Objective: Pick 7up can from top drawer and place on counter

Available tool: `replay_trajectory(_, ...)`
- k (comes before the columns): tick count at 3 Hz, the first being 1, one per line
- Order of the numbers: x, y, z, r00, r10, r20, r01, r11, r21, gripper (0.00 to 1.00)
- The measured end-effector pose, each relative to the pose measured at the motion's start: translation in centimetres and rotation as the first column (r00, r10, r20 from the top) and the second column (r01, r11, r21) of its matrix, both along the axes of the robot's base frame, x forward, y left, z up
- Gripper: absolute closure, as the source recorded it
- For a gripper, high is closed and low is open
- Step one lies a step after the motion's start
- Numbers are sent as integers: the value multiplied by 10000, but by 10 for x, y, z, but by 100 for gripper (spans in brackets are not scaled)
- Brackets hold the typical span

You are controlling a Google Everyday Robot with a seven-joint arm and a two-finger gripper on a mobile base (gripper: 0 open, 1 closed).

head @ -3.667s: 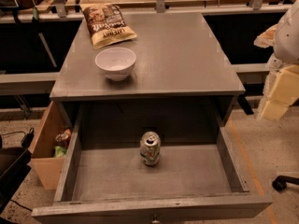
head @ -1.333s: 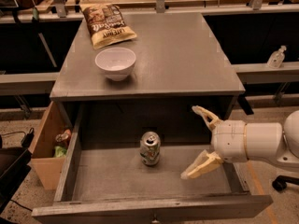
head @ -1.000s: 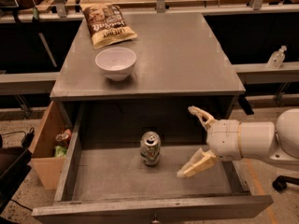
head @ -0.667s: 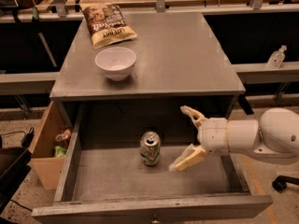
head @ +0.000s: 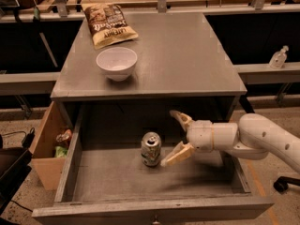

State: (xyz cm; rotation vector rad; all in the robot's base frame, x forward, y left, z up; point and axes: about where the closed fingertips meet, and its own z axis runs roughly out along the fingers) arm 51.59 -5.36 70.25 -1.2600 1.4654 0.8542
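Gripper (head: 168, 138) fingers (head: 178, 153) spread, just beside 7up can (head: 151, 149)

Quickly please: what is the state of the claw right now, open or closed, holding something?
Claw: open, holding nothing, inside the top drawer, just right of the 7up can.

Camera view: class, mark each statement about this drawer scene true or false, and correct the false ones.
1. The can stands upright in the drawer. True.
2. The gripper is shut on the can. False: it is inside the drawer beside the can, fingers spread open, holding nothing.
3. The bowl sits on the counter. True.
4. The snack bag lies in the drawer. False: it lies on the counter, behind the bowl.
5. The drawer is closed. False: it stands open below the counter.
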Motion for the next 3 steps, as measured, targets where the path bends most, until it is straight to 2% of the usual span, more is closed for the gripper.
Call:
replay_trajectory(1,4,8,-22,9994,266,-209,-249,9965,794,0)
replay_trajectory(2,4,23,-41,9976,629,-278,-592,9911,1195,26)
replay_trajectory(3,4,25,-39,9974,674,-268,-638,9909,1182,49)
